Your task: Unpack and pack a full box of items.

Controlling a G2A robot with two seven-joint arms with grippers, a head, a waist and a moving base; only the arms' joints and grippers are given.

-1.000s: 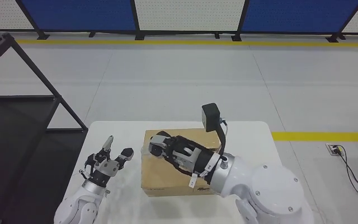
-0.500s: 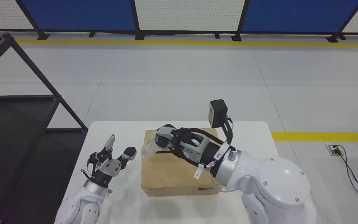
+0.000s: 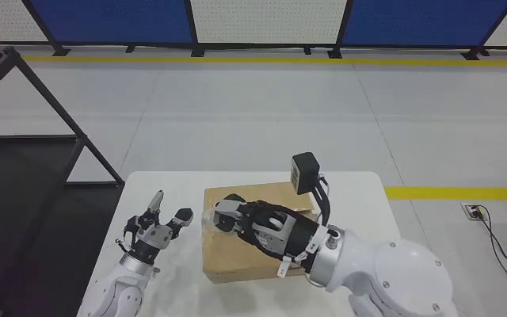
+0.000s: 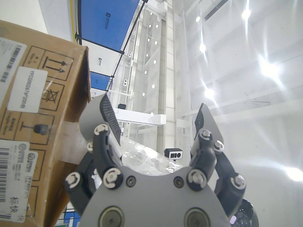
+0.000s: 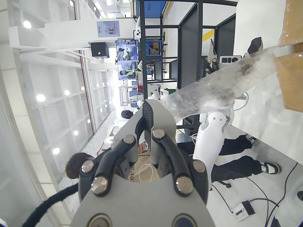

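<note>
Top view: brown cardboard box [image 3: 238,257] on white table [image 3: 158,190]. Right fingers [image 3: 224,212] at box's left top edge, arm across lid. Left fingers [image 3: 156,202] just beside box's left wall.

Left wrist view: left fingers [image 4: 110,116] spread, empty, upturned.

Right wrist view: right fingers [image 5: 148,112] closed, apparently pinching clear tape strip [image 5: 213,88]. Strip's long axis runs from fingers to box seam.

The room is bright all over; light comes from round ceiling lamps [image 4: 246,13], which make big star-shaped glare in the left wrist view; the white table [image 3: 356,190] looks pale; the clear tape [image 5: 213,88] glints; wall shelves [image 5: 47,76] bend near the edges.
</note>
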